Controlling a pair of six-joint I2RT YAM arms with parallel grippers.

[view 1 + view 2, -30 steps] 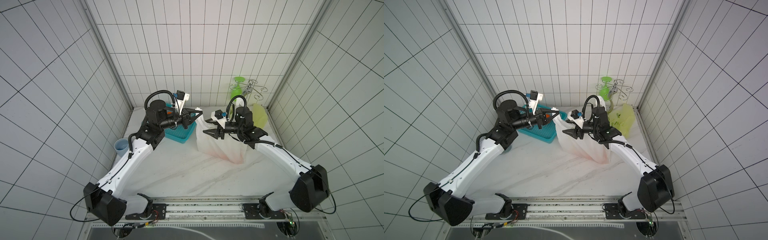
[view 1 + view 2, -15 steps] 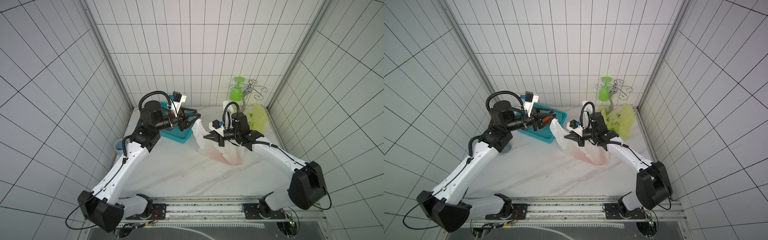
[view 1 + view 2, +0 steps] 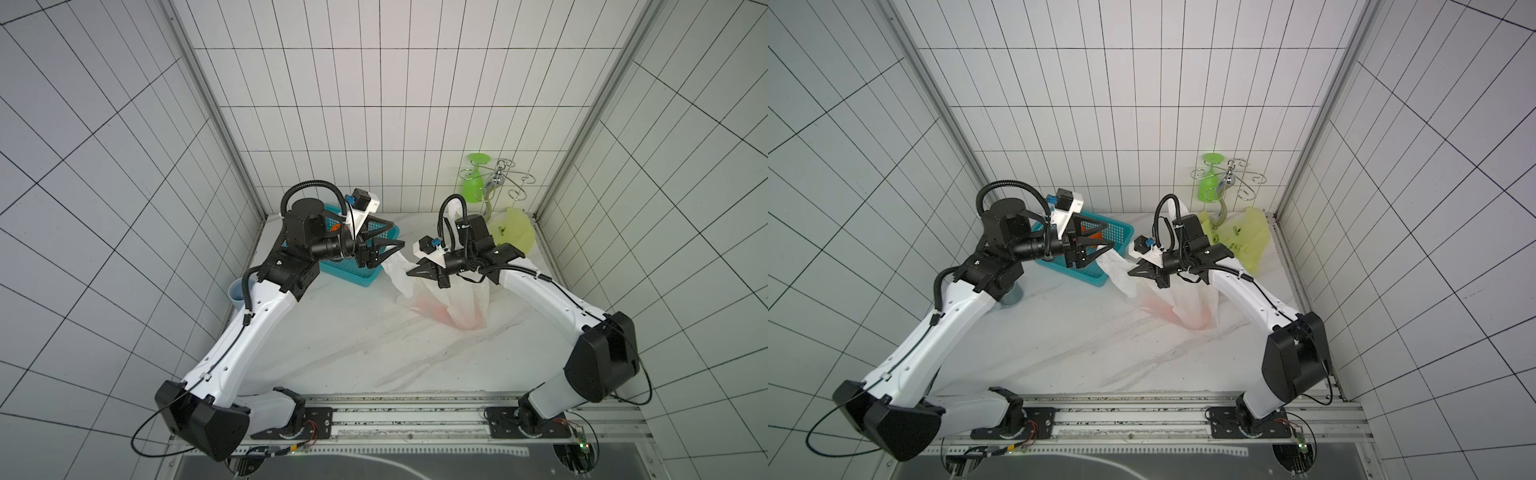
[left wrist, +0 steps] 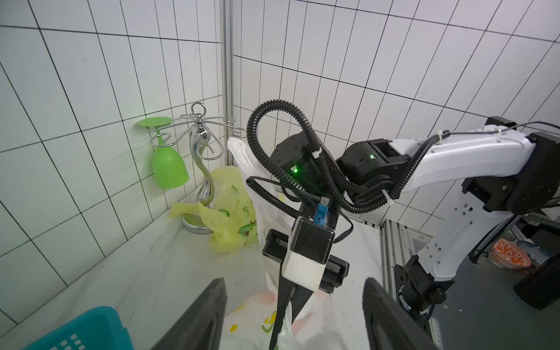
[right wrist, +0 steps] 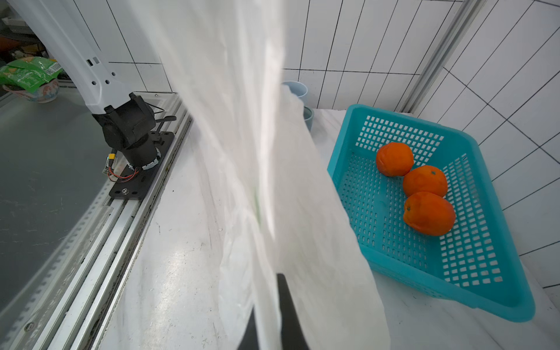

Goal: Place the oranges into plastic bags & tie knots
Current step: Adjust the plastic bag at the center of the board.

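The white plastic bag with lemon prints slumps on the table, and an orange tint shows through its lower part. My right gripper is shut on a fold of its upper film, which fills the right wrist view around the gripper. My left gripper hangs open and empty, just left of the bag's loose handle and over the teal basket. Its fingers stand wide apart in the left wrist view. Three oranges lie in the basket. The yellow-green bag lies crumpled at the back right. No knot shows.
A chrome glass rack with a hanging green glass stands in the back right corner, its base under the yellow-green bag. A pale blue cup sits by the left wall. The arm rail runs along the front edge.
My left gripper let go of the white bag's handle and opened. My right gripper shut on the bag's film, and the bag sagged lower.
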